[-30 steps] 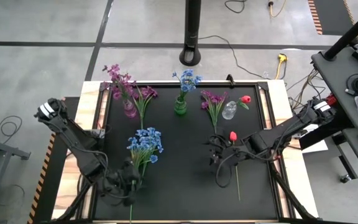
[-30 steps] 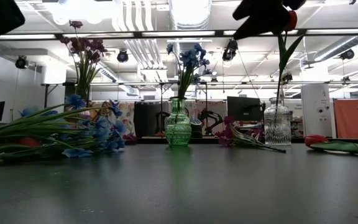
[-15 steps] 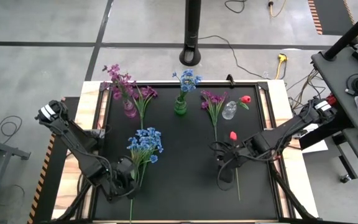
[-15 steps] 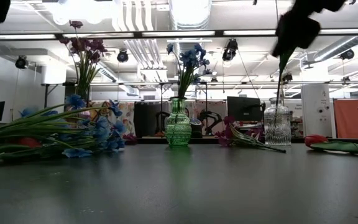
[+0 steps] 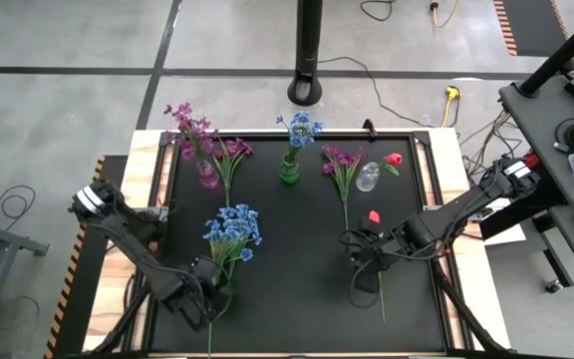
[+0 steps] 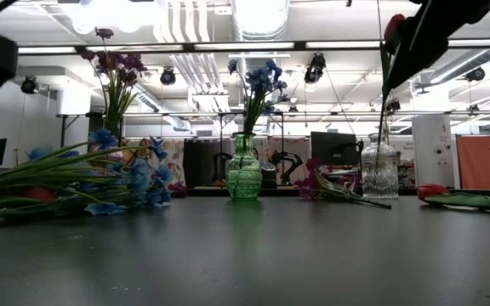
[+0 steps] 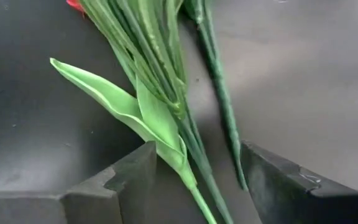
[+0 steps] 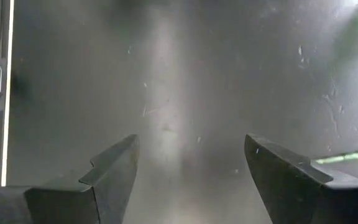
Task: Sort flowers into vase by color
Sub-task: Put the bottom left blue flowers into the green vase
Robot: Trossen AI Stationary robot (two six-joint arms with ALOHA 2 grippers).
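A bunch of blue flowers (image 5: 232, 227) lies at the table's left, its green stems (image 7: 166, 74) running toward the near edge. My left gripper (image 5: 209, 301) is open just above these stems, one finger on each side of them and of a pale green leaf (image 7: 114, 99). A red-bud flower (image 5: 374, 216) lies at the right, its thin stem (image 5: 379, 289) pointing to the near edge. My right gripper (image 5: 361, 267) is open above bare table just left of that stem (image 8: 347, 155). It shows dark at the upper right of the low view (image 6: 441, 25).
At the back stand a pink vase (image 5: 208, 179) with purple flowers, a green vase (image 5: 289, 171) with a blue flower and a clear vase (image 5: 368, 179) with a red bud (image 5: 395, 159). Purple sprays (image 5: 342, 165) lie beside the clear vase, others (image 5: 230, 160) beside the pink one.
My left gripper has come down toward the blue bunch's stems, a little toward the near edge. My right gripper has gone toward the near edge and a little to the right, along the lying red flower's stem. The flowers have stayed where they were.
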